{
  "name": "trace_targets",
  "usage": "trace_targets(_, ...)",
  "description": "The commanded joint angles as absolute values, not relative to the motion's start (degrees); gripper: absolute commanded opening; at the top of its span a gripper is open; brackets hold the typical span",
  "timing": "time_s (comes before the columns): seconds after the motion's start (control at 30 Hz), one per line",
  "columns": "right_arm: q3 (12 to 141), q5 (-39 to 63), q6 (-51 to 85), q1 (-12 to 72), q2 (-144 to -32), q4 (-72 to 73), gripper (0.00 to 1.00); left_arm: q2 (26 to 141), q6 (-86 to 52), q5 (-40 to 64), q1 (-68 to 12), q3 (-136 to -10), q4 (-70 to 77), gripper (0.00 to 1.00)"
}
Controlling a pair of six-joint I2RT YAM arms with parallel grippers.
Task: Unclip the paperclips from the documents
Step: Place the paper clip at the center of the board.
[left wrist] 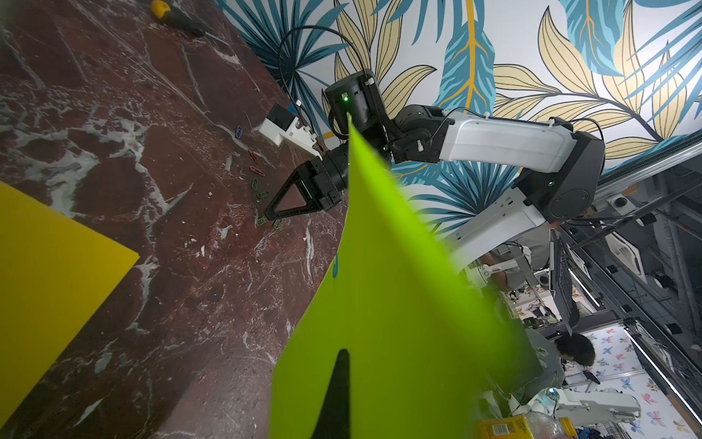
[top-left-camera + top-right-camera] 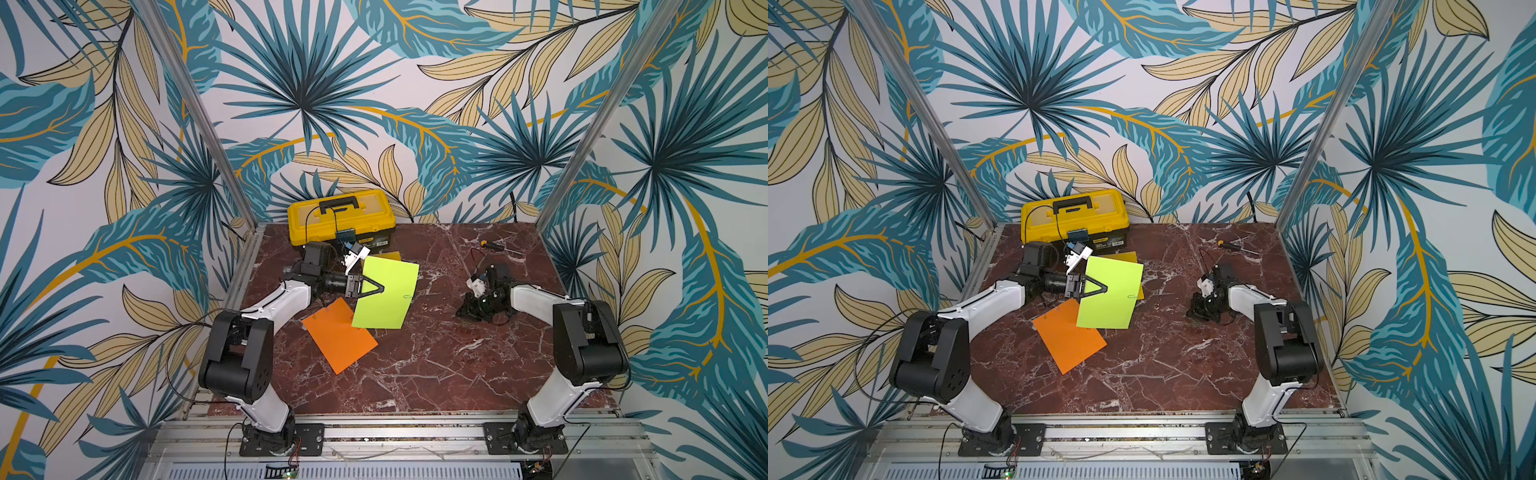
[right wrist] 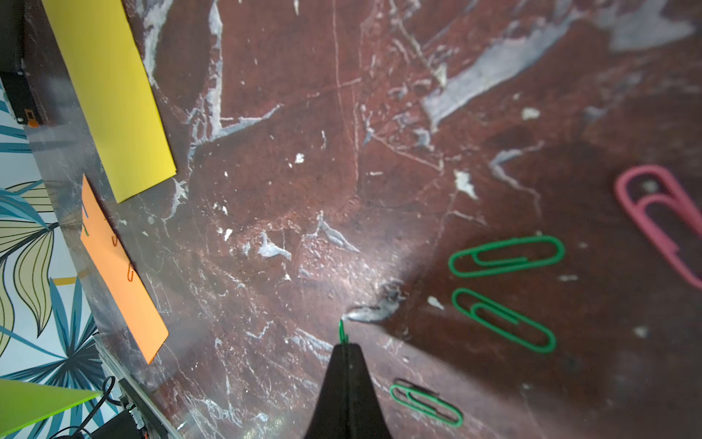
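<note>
In both top views the left claw (image 2: 380,289) is clenched on the lime green sheet (image 2: 395,282), holding it raised and tilted above the worktop (image 2: 415,374) at about eleven o'clock from the middle. A blue paperclip (image 2: 407,296) grips that sheet's three o'clock edge. The orange sheet (image 2: 338,336) lies flat at about nine o'clock, its far right edge partly hidden by the lifted sheet, and a strip of the yellow sheet (image 2: 1128,256) peeks out behind. The toolbox (image 2: 340,216) sits at twelve, the screwdriver (image 2: 492,245) at one. The right claw (image 2: 464,311) dips to the worktop at two o'clock, well apart from the sheets

From the left wrist, the lime sheet is pinched at its near edge, with the blue clip on the edge facing the right arm. Loose paperclips (image 1: 257,170), red, green and blue, lie scattered beside the right claw

From the right wrist, that claw is clamped on a green paperclip (image 3: 343,330), only its end poking out. The orange sheet there carries several clips (image 3: 130,271)

I'd worry about three things: the held clip may cling between the tips on release; the low claw could scrape the worktop and scatter the pile; and a tug on the blue clip might tear the limp sheet or drag it out of its one-edge grip
</note>
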State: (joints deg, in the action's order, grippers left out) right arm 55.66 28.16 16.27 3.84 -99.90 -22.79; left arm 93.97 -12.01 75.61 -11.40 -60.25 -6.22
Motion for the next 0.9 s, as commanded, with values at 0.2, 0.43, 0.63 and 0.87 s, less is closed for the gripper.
trace_targets(0.2, 57.22, 25.93, 15.28, 3.69, -100.51, -26.89, 0.18, 93.14, -11.51, 75.06, -10.94, -61.07, -5.76, 0.0)
trace_targets(0.43, 57.83, 26.75, 14.4, 3.69, -99.54, -27.34, 0.23, 93.43, -11.69, 74.96, -10.97, -61.61, -5.78, 0.0)
trace_targets(0.63, 56.7, 30.34, 12.92, 4.55, -94.91, -24.79, 0.25, 93.6, -11.65, 74.92, -10.91, -61.73, -5.75, 0.0)
trace_targets(0.87, 53.21, 40.1, 12.17, 7.85, -86.4, -13.23, 0.32, 93.96, -12.61, 75.53, -10.96, -61.92, -5.27, 0.0)
